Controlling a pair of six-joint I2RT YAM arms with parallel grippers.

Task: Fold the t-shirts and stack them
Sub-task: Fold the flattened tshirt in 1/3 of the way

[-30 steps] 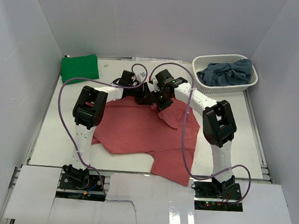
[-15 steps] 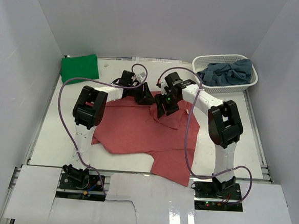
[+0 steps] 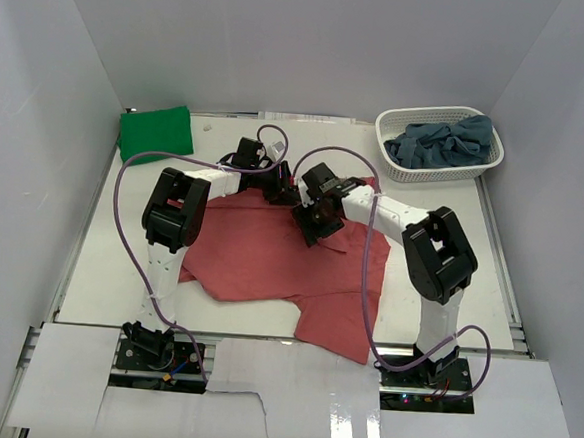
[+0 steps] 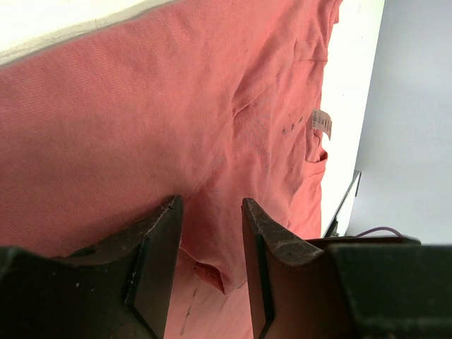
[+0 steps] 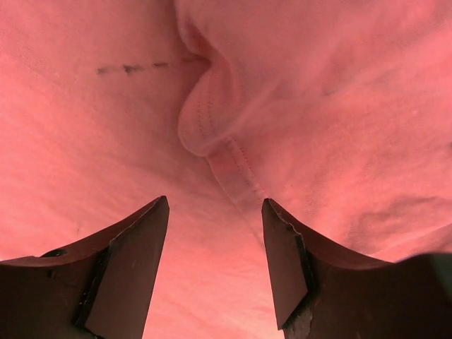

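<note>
Top external: salmon-red cloth t-shirt [image 3: 259, 257] lies spread out, left gripper [image 3: 285, 191] and right gripper [image 3: 307, 225] low over its far edge. Left wrist: fingers part open, cloth below, nothing pinched. Right wrist: fingers wide apart, empty, above stitched hem fold [image 5: 203, 123]; best to centre on the hem before closing.

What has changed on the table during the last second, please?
The right gripper moved toward the near edge, jaws open over the salmon-red shirt. The left gripper, the green shirt and the basket of grey-blue shirts stayed where they were.
</note>
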